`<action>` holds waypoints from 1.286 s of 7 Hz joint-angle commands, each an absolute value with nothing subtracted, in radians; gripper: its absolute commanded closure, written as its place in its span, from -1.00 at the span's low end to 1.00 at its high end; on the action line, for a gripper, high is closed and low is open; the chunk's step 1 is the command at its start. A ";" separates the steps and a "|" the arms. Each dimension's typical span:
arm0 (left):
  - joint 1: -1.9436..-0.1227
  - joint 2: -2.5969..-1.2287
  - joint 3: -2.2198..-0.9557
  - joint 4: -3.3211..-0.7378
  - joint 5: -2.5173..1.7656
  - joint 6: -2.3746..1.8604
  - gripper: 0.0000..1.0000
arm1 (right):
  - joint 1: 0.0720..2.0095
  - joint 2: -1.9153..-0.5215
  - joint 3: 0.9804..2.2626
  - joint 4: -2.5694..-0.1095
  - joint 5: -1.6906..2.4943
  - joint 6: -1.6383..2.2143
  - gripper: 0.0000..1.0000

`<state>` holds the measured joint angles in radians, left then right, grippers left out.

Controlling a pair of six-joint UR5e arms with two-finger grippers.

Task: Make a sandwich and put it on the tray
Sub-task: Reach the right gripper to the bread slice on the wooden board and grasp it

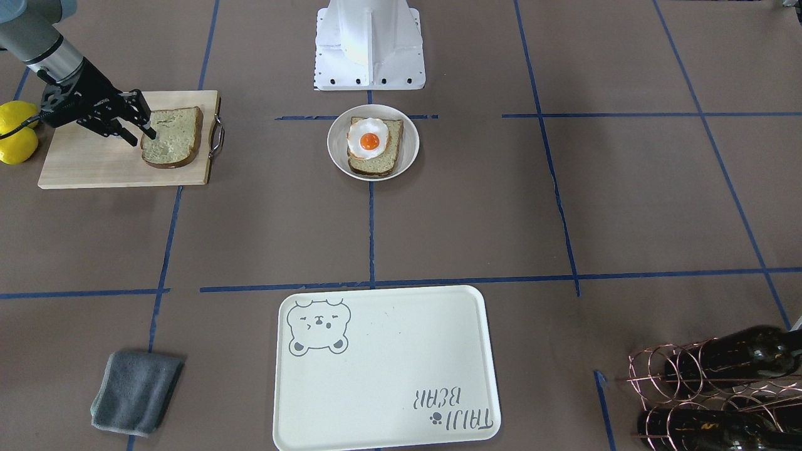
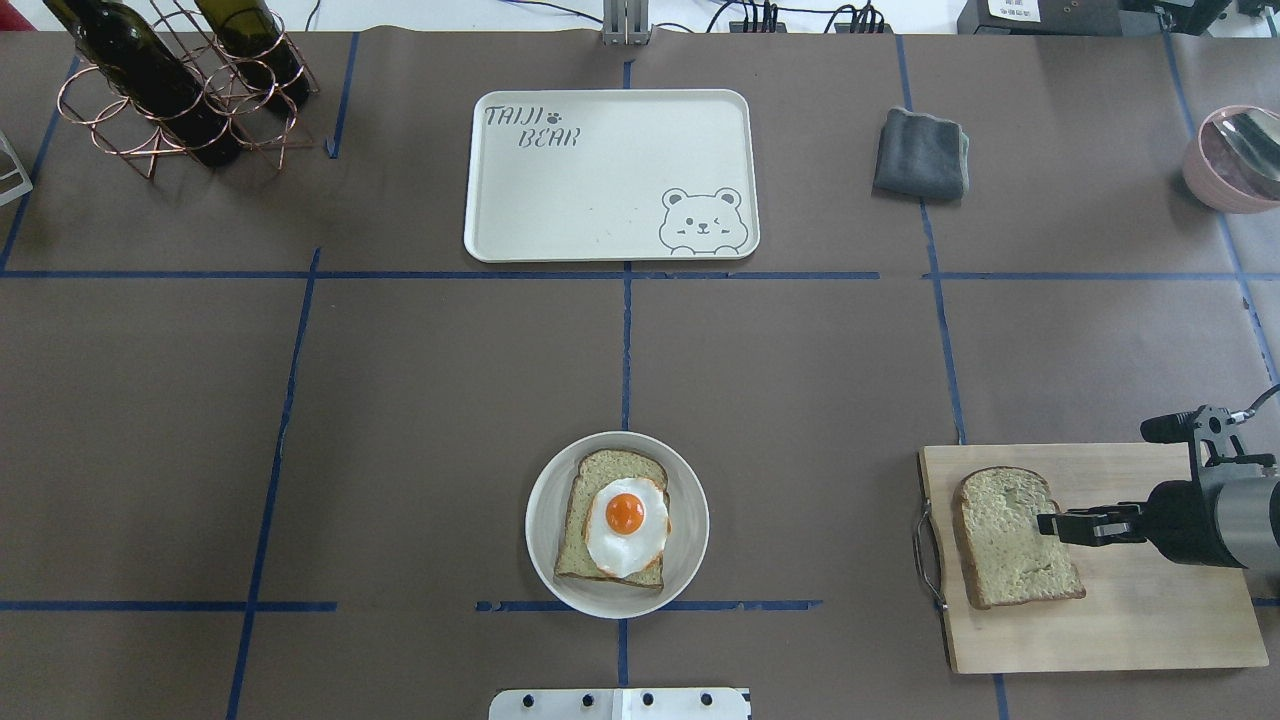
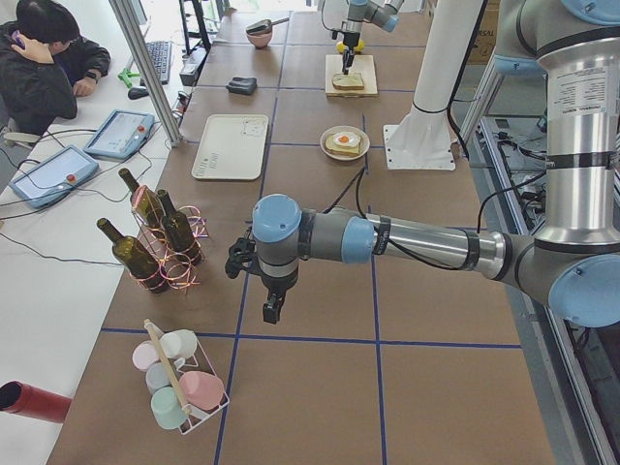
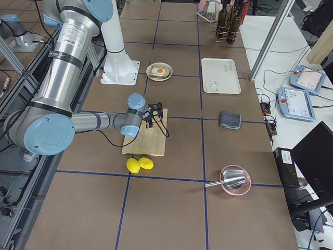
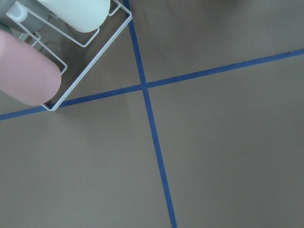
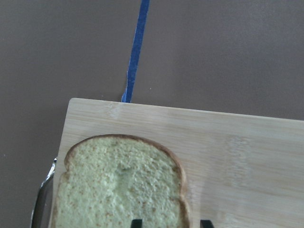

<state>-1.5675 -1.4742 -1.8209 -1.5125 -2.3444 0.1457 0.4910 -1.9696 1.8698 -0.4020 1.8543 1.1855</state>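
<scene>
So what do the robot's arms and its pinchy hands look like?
Both arms, the left arm and the right arm, are shiny silver tubes with round light-blue caps at the joints. The left gripper and the right gripper are black; the right one shows two thin fingers. A black cable runs by the right wrist.

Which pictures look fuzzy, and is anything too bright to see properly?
Right wrist view: the square greenish-tan bread slice on the wooden cutting board looks soft and a bit hazy. Left wrist view: the pink cup at the edge has blurry outlines, while the tape lines stay crisp. Front-facing view: the white robot base is washed out by glare; the rest is sharp.
</scene>
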 commanded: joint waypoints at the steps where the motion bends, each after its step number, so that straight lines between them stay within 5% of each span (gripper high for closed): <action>1: -1.568 -1.474 -1.821 -1.513 -2.344 0.146 -1.00 | 0.483 -1.973 1.868 -0.413 1.848 1.181 0.07; 3: -1.566 -1.474 -1.819 -1.513 -2.344 0.146 -1.00 | 0.471 -1.974 1.867 -0.413 1.842 1.180 0.50; 4: -1.568 -1.474 -1.819 -1.513 -2.344 0.147 -1.00 | 0.469 -1.974 1.867 -0.413 1.841 1.180 1.00; 9: -1.568 -1.474 -1.819 -1.513 -2.344 0.149 -1.00 | 0.514 -1.980 1.928 -0.408 1.848 1.173 1.00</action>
